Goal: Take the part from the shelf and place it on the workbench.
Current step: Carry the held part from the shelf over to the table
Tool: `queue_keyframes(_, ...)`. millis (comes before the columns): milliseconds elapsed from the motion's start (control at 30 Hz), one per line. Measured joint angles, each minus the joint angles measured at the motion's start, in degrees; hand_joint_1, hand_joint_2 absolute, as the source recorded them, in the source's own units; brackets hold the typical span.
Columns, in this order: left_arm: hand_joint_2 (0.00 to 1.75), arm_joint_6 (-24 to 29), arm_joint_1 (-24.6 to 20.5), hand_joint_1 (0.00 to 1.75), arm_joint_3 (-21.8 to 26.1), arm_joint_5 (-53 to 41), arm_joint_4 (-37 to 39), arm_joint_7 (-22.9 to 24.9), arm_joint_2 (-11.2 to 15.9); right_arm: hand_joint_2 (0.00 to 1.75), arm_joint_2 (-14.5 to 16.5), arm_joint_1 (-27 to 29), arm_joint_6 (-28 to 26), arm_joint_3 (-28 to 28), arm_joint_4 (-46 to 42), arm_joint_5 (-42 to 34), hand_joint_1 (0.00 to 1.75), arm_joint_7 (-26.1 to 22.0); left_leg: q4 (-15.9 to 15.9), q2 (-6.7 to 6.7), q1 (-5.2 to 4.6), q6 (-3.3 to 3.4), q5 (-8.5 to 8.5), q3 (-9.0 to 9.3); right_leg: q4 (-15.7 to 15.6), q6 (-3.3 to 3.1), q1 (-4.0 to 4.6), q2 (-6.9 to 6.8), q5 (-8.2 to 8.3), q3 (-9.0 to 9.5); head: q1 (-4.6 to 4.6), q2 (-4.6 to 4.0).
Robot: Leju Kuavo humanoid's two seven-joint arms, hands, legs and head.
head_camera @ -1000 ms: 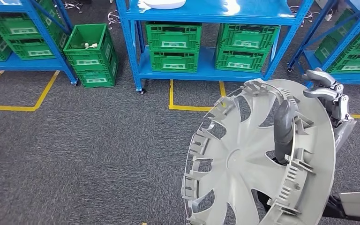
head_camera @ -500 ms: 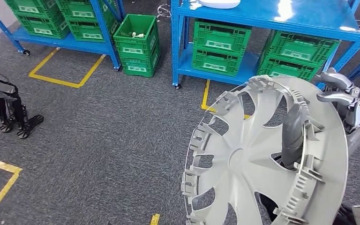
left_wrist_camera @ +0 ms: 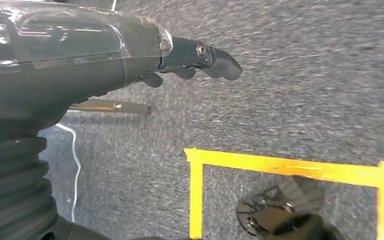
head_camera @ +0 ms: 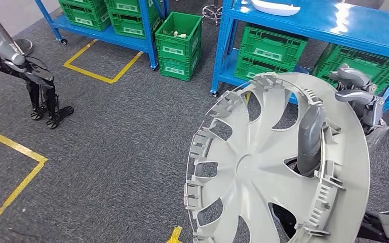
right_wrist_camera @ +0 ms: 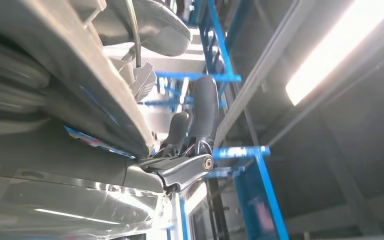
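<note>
Grey carpet floor [head_camera: 111, 136] runs underfoot, marked with yellow tape lines [head_camera: 10, 147]. Blue racks [head_camera: 334, 23] stand along the back, green crates [head_camera: 271, 48] stacked on the low tier. A green crate [head_camera: 178, 45] stack sits on the floor between racks. A white object [head_camera: 276, 7] lies on top.

Grey carpet floor [head_camera: 116, 147] with yellow tape lines [head_camera: 101, 76]. Blue shelf rack [head_camera: 334, 23] stands on it: white part [head_camera: 276, 7] on its upper board, green crates [head_camera: 271, 48] on its lower board. Another green crate stack [head_camera: 179, 45] sits on the floor just left of the rack.
</note>
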Motion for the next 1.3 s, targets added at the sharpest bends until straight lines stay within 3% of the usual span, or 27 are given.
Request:
queue_keyframes(67, 1.75, 0.19, -0.08, 0.0, -0.07, 0.67, 0.01, 0.56, 0.15, 1.75, -0.11, -0.66, 0.0, 0.48, -0.03, -0.43, 1.75, -0.26, -0.24, -1.46, 0.11, 0.88, 0.35, 0.0, 2.88, 0.34, -0.23, 2.55, -2.37, -1.05, 0.34, 0.0)
queue_keyframes(133, 1.75, 0.54, -0.21, 0.0, -0.05, 2.09, 0.02, 0.91, 0.2, 1.75, -0.33, -1.08, -0.01, 0.81, -0.03, -0.98, 1.75, -0.4, -0.26, -2.96, -0.07, 1.46, 0.56, -0.1, 10.24, 0.21, -0.17, 5.47, -6.27, -4.16, 1.07, 0.0)
queue_keyframes(167, 1.75, 0.76, -0.23, 0.0, -0.04, 3.06, 0.02, 1.0, 0.24, 1.75, -0.51, -1.29, -0.02, 0.99, 0.01, -1.3, 1.75, -0.36, -0.25, -3.78, -0.28, 1.67, 0.64, -0.14, 14.06, 0.04, -0.04, 5.98, -7.68, -5.92, 1.43, 0.0)
queue_keyframes(200, 1.75, 0.95, -0.19, 0.0, -0.03, 3.99, 0.03, 1.01, 0.26, 1.75, -0.69, -1.6, -0.02, 1.2, 0.08, -1.64, 1.75, -0.23, -0.24, -4.65, -0.53, 1.81, 0.69, -0.14, 16.43, -0.19, 0.11, 6.19, -8.08, -7.12, 1.72, 0.0)
queue_keyframes(233, 1.75, 1.09, -0.13, 0.0, -0.03, 4.69, 0.04, 0.97, 0.26, 1.75, -0.87, -2.03, -0.02, 1.49, 0.17, -2.07, 1.75, -0.08, -0.23, -5.53, -0.75, 1.93, 0.75, -0.12, 16.64, -0.54, 0.29, 6.34, -7.26, -7.43, 1.89, 0.0)
queue_keyframes(267, 1.75, 1.16, -0.08, 0.0, -0.03, 5.09, 0.05, 0.91, 0.27, 1.75, -0.99, -2.58, -0.02, 1.8, 0.26, -2.64, 1.75, 0.07, -0.22, -6.37, -0.96, 1.99, 0.8, -0.05, 14.57, -0.97, 0.51, 6.61, -5.39, -6.71, 1.99, 0.0)
queue_keyframes(333, 1.75, 1.18, -0.14, 0.0, -0.02, 5.19, 0.05, 0.76, 0.25, 1.75, -1.16, -3.96, -0.02, 2.36, 0.4, -4.15, 1.75, 0.16, -0.2, -7.85, -1.22, 2.0, 0.94, 0.0, 7.07, -2.09, 0.86, 8.82, -0.96, -3.66, 2.02, 0.0)
queue_keyframes(367, 1.75, 1.17, -0.31, 0.0, -0.02, 5.07, 0.04, 0.71, 0.23, 1.75, -1.21, -4.59, -0.02, 2.56, 0.44, -4.99, 1.75, 0.06, -0.14, -8.5, -1.24, 1.93, 1.04, -0.14, 3.89, -2.55, 0.94, 10.04, 0.36, -2.38, 1.86, 0.0)
queue_keyframes(433, 1.75, 1.11, -0.69, 0.0, -0.01, 4.55, 0.02, 0.73, 0.2, 1.75, -1.33, -5.81, -0.01, 3.02, 0.6, -6.96, 1.75, -0.61, -0.08, -9.74, -1.05, 1.46, 1.41, -0.78, 1.11, -3.07, 1.05, 11.15, 0.74, -1.31, 1.89, 0.0)
queue_keyframes(467, 1.75, 1.08, -0.84, 0.0, -0.01, 4.23, 0.02, 0.8, 0.24, 1.75, -1.39, -6.4, 0.01, 3.28, 0.74, -8.05, 1.75, -1.12, -0.1, -10.4, -1.01, 1.16, 1.62, -1.09, 0.55, -3.07, 1.03, 10.52, 0.82, -1.2, 1.96, 0.0)
queue_keyframes(500, 1.75, 1.04, -0.92, 0.0, -0.01, 3.9, 0.0, 0.92, 0.34, 1.75, -1.44, -7.07, 0.02, 3.53, 0.91, -9.07, 1.75, -1.66, 0.01, -10.16, -1.07, 0.9, 1.63, -1.32, 0.11, -3.03, 0.94, 9.75, 0.96, -1.02, 2.13, 0.0)
queue_keyframes(567, 1.75, 1.01, -1.33, 0.0, -0.02, 3.48, -0.04, 1.25, 0.57, 1.75, -1.46, -8.09, 0.04, 3.9, 1.17, -10.2, 1.75, -2.49, 2.19, -7.03, -1.27, 0.25, 0.03, -2.55, -0.83, -3.07, 0.62, 8.18, 1.45, -0.61, 1.6, 0.0)
queue_keyframes(633, 1.75, 1.05, -1.89, 0.0, -0.01, 3.57, -0.06, 1.59, 0.7, 1.75, -1.49, -8.61, 0.08, 4.31, 1.28, -10.4, 1.75, -2.91, 8.55, -3.8, -0.72, -0.66, -3.53, -5.76, -1.18, -3.11, 0.56, 6.45, 1.61, -0.42, 0.85, 0.0)
queue_keyframes(700, 1.75, 1.15, -2.03, 0.0, 0.02, 4.15, -0.04, 1.44, 0.74, 1.75, -1.56, -8.93, 0.17, 4.84, 1.48, -10.6, 1.75, -3.13, 14.75, -3.51, 0.24, -1.59, -5.72, -8.85, -1.11, -2.96, 0.47, 4.74, 1.5, -0.43, 0.45, 0.0)
queue_keyframes(733, 1.75, 1.25, -1.96, 0.0, 0.04, 4.57, -0.04, 1.09, 0.74, 1.75, -1.58, -9.07, 0.27, 5.06, 1.62, -10.82, 1.75, -3.41, 15.37, -3.46, 0.65, -2.02, -5.33, -9.14, -1.02, -2.77, 0.35, 3.95, 1.38, -0.42, 0.31, 0.0)
queue_keyframes(800, 1.75, 1.64, -1.84, 0.0, 0.28, 5.67, -0.04, 0.12, 0.72, 1.75, -1.57, -9.35, 0.75, 5.37, 1.82, -11.57, 1.75, -4.53, 9.88, -2.15, 1.23, -2.83, -1.82, -6.17, -0.55, -2.08, 0.0, 2.48, 0.9, -0.32, 0.12, 0.0)
queue_keyframes(833, 1.75, 1.9, -1.84, 0.0, 0.47, 6.29, -0.06, -0.39, 0.59, 1.75, -1.57, -9.48, 1.15, 5.5, 1.85, -12.16, 1.75, -5.16, 6.18, -0.34, 1.21, -3.05, -0.39, -4.15, -0.22, -1.61, -0.03, 1.88, 0.56, -0.27, -0.06, 0.0)
queue_keyframes(900, 1.75, 2.37, -1.8, 0.0, 0.94, 7.39, -0.05, -1.15, 0.3, 1.75, -1.61, -9.89, 2.26, 5.72, 1.86, -13.99, 1.75, -5.93, 1.6, 2.55, 0.99, -2.43, 0.9, -1.85, 0.35, -0.75, 0.15, 0.97, -0.01, -0.18, -0.22, 0.0)
queue_keyframes(933, 1.75, 2.5, -1.73, 0.0, 1.18, 7.78, -0.05, -1.35, 0.14, 1.75, -1.66, -10.06, 2.89, 5.78, 1.86, -15.16, 1.75, -6.05, 1.37, 2.92, 0.78, -1.78, 0.64, -1.89, 0.38, -0.45, 0.27, 0.62, -0.12, -0.11, -0.19, 0.0)
queue_keyframes(1000, 1.75, 2.69, -1.58, 0.0, 1.64, 8.27, -0.02, -1.45, 0.06, 1.75, -1.83, -10.29, 3.91, 5.84, 1.86, -17.49, 1.75, -5.98, 1.31, 1.59, 0.73, -0.51, 0.76, -2.14, 0.17, 0.1, 0.09, 0.06, -0.27, 0.12, 0.16, 0.0)
queue_keyframes(1067, 1.75, 2.91, -1.57, 0.0, 1.9, 8.58, -0.02, -1.44, -0.11, 1.75, -2.25, -10.36, 4.46, 5.86, 1.84, -19.15, 1.75, -5.85, 1.21, -0.11, 0.74, 0.32, 0.94, -2.18, 1.94, 0.49, -0.21, 2.12, -2.08, -0.42, 0.62, 0.0)
queue_keyframes(1133, 1.75, 3.11, -1.63, 0.0, 2.13, 8.73, -0.02, -1.44, -0.34, 1.75, -2.81, -10.36, 4.69, 5.9, 1.77, -19.87, 1.75, -5.81, 1.17, -1.87, 0.54, 0.97, 1.1, -2.18, 8.64, 0.37, -0.16, 5.23, -6.06, -3.13, 1.43, 0.0)
queue_keyframes(1200, 1.75, 3.19, -1.61, 0.0, 2.42, 8.77, -0.01, -1.45, -0.53, 1.75, -3.26, -10.24, 4.73, 5.96, 1.74, -20.15, 1.75, -5.8, 1.18, -3.84, 0.07, 1.43, 1.21, -2.17, 16.43, -0.15, 0.21, 6.17, -8.99, -6.75, 2.09, 0.0)
queue_keyframes(1233, 1.75, 3.2, -1.56, 0.0, 2.55, 8.78, -0.01, -1.45, -0.62, 1.75, -3.44, -10.18, 4.73, 5.98, 1.74, -20.25, 1.75, -5.8, 1.18, -4.91, -0.18, 1.57, 1.27, -2.15, 17.97, -0.52, 0.42, 6.29, -8.88, -7.65, 2.28, 0.0)
queue_keyframes(1267, 1.75, 3.2, -1.51, 0.0, 2.66, 8.79, 0.0, -1.44, -0.68, 1.75, -3.6, -10.14, 4.73, 5.98, 1.74, -20.33, 1.75, -5.8, 1.19, -5.99, -0.41, 1.67, 1.34, -2.11, 17.1, -0.99, 0.65, 6.49, -7.54, -7.53, 2.39, 0.0)
queue_keyframes(1300, 1.75, 3.2, -1.47, 0.0, 2.75, 8.79, 0.0, -1.44, -0.72, 1.75, -3.74, -10.15, 4.73, 5.99, 1.74, -20.39, 1.75, -5.8, 1.19, -7.04, -0.6, 1.76, 1.41, -2.02, 14.03, -1.55, 0.9, 6.91, -5.3, -6.4, 2.46, 0.0)
